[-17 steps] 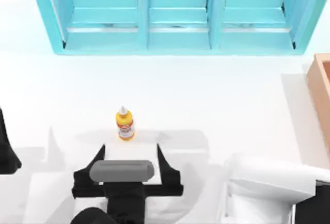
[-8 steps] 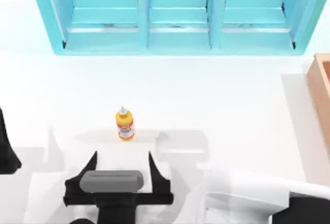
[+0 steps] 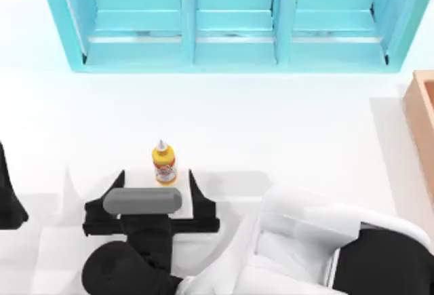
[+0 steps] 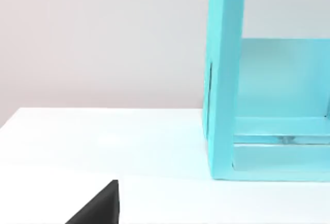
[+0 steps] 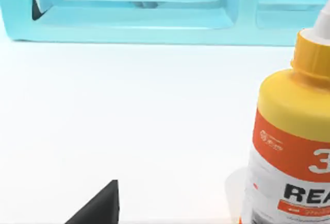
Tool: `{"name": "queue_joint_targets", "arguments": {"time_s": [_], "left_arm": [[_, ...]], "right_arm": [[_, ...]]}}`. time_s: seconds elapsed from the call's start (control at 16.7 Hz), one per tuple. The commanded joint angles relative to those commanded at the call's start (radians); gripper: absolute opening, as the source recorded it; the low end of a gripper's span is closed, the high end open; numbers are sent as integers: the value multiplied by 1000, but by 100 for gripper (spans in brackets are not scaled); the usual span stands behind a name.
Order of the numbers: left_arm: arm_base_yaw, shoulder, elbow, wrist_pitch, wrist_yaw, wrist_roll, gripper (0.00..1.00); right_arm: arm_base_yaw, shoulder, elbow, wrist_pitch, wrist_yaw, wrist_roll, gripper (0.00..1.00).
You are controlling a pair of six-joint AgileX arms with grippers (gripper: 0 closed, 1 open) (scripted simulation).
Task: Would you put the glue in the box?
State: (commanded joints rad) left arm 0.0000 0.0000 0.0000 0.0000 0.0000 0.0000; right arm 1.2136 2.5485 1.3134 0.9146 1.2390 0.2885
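**Closing in on the bottle**

Glue [image 3: 164,164] upright on the white table [image 3: 271,132], a little toward nine o'clock of centre, cap pointing to twelve. Right claw [image 3: 156,178] spread wide just at six o'clock of it, fingertips flanking the base without touching. Best to advance toward twelve until the label sits between the fingers, then pinch low and squarely. Box [image 3: 422,122] well apart at three o'clock. Turquoise shelf unit [image 3: 234,20] at twelve. Left claw [image 3: 8,200] parked at the nine o'clock edge; grip state cannot be told.
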Motion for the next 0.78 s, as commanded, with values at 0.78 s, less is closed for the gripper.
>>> {"name": "queue_joint_targets", "arguments": {"time_s": [0.78], "left_arm": [[0, 0, 0, 0, 0, 0, 100]], "right_arm": [[-100, 43, 53, 63, -96, -77, 62]]}}
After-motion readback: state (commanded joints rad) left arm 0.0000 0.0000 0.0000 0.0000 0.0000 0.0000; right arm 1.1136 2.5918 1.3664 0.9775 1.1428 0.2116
